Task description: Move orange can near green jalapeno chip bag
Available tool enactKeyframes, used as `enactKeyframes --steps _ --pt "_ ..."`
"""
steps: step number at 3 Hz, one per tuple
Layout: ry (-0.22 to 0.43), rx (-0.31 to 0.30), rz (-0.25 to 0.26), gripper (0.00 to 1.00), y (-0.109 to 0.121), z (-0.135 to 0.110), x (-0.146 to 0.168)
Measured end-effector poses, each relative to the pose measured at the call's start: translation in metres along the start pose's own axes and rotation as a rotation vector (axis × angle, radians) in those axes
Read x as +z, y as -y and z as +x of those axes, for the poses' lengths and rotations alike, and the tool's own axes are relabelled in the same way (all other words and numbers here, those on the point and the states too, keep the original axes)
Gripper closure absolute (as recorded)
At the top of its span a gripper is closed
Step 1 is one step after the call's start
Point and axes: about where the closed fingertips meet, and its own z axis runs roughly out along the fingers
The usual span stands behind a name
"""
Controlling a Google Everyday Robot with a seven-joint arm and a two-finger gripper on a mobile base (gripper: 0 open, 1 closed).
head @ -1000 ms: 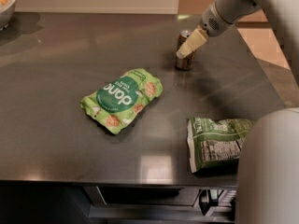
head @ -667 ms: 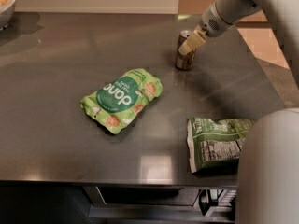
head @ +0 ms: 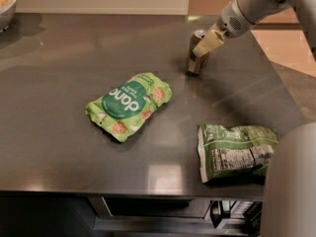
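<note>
End effector (head: 207, 42) sits atop the orange can (head: 196, 59), far right on the worktop (head: 74, 147); whether it grips, I cannot tell. Likely light, stiff, slick: take it mid-body.

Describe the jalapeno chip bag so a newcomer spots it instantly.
On the dark countertop, go to the near right corner, away from the gripper at the orange can. The green jalapeno chip bag lies there: darker, crinkled, white nutrition panel, unlike the lime-green pouch.

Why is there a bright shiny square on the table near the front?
Camera view: that's glare, a light reflecting off the smooth dark table. Farther back, the can, with the gripper at its top, has a faint shadow beside it.
</note>
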Motion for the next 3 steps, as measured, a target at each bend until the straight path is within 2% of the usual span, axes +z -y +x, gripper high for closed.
enactKeyframes --steps 1,3 --pt "-0.008 -0.027 -0.035 1.0 -0.024 0.003 -0.033" --pt "-0.096 -0.034 -0.115 1.0 -0.079 0.027 -0.083"
